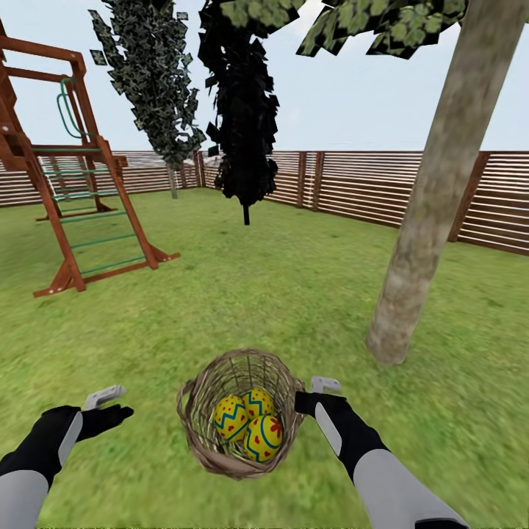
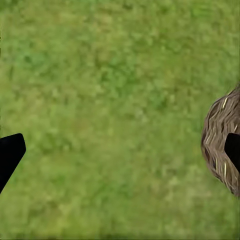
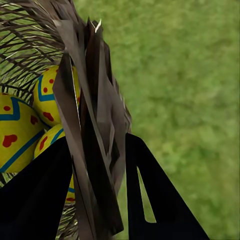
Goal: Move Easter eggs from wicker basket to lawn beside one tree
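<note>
Head view showed the small round tan-brown wicker basket point(image 1: 239, 411) of loose woven twigs held up by my right gripper above the mottled green lawn point(image 1: 294, 294) directly in front of me, between my two arms. Inside it lay all three bright yellow Easter eggs point(image 1: 250, 426) with blue zigzag bands and red marks, bunched together and touching one another. My right gripper point(image 1: 312, 397) was at the basket's right rim, and through the right wrist view I saw the basket's wall point(image 3: 95, 125) standing between my two dark fingers point(image 3: 35, 195), one finger inside among the eggs point(image 3: 20, 130) and the other outside over the grass; the jaws straddled the woven rim and held it. My left gripper point(image 1: 110, 415) hung above bare grass to the left of the basket, apart from it, with its fingers point(image 2: 10, 152) spread wide and nothing between them; the basket's side point(image 2: 220, 145) showed just behind one fingertip. A straight, pale grey-brown tree trunk point(image 1: 433, 191) rose from the lawn near the basket, beyond it and to its right.
</note>
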